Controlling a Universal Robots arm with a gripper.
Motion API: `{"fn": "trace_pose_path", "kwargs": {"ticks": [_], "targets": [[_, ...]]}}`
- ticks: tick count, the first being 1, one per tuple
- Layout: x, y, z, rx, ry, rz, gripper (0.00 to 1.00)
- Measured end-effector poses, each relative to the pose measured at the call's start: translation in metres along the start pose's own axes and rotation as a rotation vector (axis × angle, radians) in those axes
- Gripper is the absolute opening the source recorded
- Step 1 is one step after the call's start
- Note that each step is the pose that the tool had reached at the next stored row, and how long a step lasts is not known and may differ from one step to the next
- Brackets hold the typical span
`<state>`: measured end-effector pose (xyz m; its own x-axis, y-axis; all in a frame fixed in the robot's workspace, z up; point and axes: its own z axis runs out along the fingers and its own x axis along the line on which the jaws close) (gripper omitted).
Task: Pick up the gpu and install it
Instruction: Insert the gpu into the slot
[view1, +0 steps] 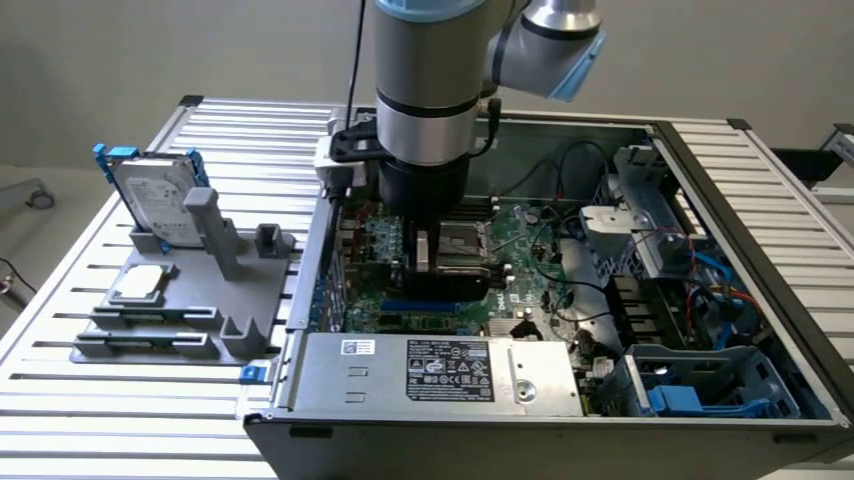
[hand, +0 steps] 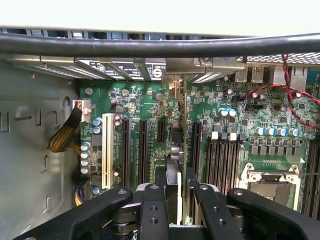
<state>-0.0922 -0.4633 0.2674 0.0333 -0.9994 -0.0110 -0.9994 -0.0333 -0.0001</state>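
Gpu (hand: 178, 150), a thin flat card with a green circuit board on one face and a black cover on the other, stands edge-on between my two black fingers (hand: 160, 180), and my pincer (hand: 176, 172) is clamped on it from both sides. It hangs upright over the green motherboard (hand: 150, 105), parallel to the long black expansion slots (hand: 142, 150), with its silvery end bracket towards the case wall. I cannot tell whether its lower edge sits in a slot. My grey arm (view1: 424, 80) reaches straight down into the open grey computer case (view1: 747, 200) on the slatted aluminium table (view1: 80, 400). On the exterior view's left, well apart from me, a silver hard drive with blue rails (view1: 154, 200) stands in a grey holder (view1: 174, 340).
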Motion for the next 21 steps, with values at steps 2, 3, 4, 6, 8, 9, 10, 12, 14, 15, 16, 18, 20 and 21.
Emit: {"fn": "trace_pose_path", "kwargs": {"ticks": [2,3,4,6,8,9,10,12,14,15,16,18,20,21], "targets": [[0.0,0.0,0.0012,-0.0007,-0.0014,0.0,0.26],[0.0,0.0,0.0019,-0.0012,-0.0023,0.0,0.26],[0.0,0.0,0.0024,-0.0019,-0.0031,0.001,0.26],[0.0001,-0.0003,0.0037,-0.0045,-0.0043,0.002,0.26],[0.0001,-0.0006,0.0048,-0.0112,-0.0055,0.004,0.26],[0.0001,-0.0007,0.0052,-0.0155,-0.0061,0.005,0.26],[0.0001,-0.0009,0.0055,-0.0195,-0.0067,0.006,0.26],[0.0002,-0.0014,0.0055,-0.0243,-0.0079,0.008,0.26],[0.0002,-0.0025,0.0057,-0.0257,-0.0087,0.01,0.26],[0.0003,-0.0034,0.0057,-0.0269,-0.0091,0.01,0.26],[0.0005,-0.004,0.0057,-0.0281,-0.0093,0.01,0.26],[0.0007,-0.0048,0.0057,-0.0303,-0.0098,0.011,0.26],[0.001,-0.005,0.0061,-0.0325,-0.0103,0.012,0.26],[0.0013,-0.005,0.0063,-0.0336,-0.0103,0.013,0.26]]}}
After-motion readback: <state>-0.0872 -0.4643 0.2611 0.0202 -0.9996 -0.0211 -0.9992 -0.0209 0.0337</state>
